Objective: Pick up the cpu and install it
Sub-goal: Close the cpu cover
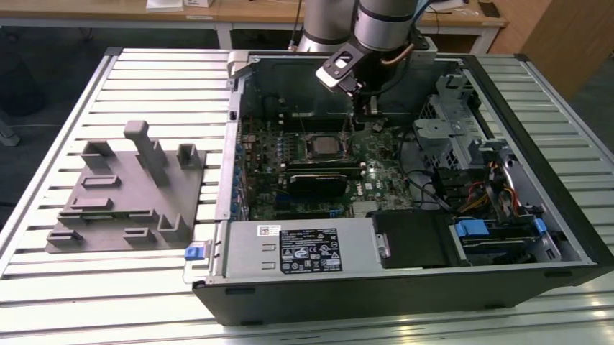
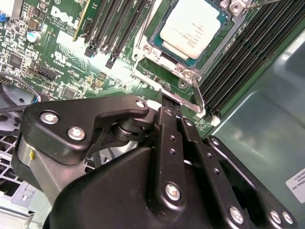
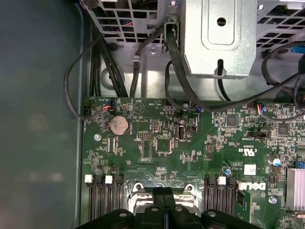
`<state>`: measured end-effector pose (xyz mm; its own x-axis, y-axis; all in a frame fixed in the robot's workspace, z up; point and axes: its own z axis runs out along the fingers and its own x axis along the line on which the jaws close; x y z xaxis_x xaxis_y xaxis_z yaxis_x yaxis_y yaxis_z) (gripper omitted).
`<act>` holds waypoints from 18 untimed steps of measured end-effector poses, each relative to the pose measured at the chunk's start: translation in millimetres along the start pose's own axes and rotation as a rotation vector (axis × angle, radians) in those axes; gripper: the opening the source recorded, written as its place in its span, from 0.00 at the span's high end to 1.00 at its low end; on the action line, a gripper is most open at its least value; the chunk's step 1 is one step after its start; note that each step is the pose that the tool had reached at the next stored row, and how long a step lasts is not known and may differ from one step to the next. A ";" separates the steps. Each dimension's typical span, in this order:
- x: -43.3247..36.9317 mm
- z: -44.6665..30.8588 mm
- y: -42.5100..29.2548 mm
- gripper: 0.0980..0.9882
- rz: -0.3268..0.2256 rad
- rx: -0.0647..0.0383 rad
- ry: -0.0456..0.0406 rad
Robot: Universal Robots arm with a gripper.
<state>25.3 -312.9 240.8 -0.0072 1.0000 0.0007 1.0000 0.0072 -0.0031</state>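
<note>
Black gripper [image 2: 171, 107], closest in the second wrist view, has its fingers pressed together and holds nothing, tips just beside the socket's metal latch [image 2: 162, 87]. In the exterior view's upper centre the arm [image 1: 384, 21] reaches down into the open computer case [image 1: 384, 302]. The cpu [image 1: 321, 146] lies in its socket near frame centre.
</note>
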 end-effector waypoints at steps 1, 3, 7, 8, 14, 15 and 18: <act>0.0 0.1 -0.6 0.99 0.000 0.000 -0.0001; 0.0 0.4 -1.6 0.99 0.000 0.000 0.0000; 0.0 0.9 -5.6 0.99 0.000 0.000 0.0000; 0.0 1.1 -7.0 0.99 0.000 0.000 0.0000; -0.8 4.1 -13.0 0.99 0.000 0.000 0.0001; -1.2 5.0 -14.2 0.99 0.000 0.000 0.0001; -2.1 7.1 -19.3 0.99 0.000 0.000 0.0000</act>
<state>6.0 -315.2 233.7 -0.0072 1.0000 0.0006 1.0000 0.0072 -0.0030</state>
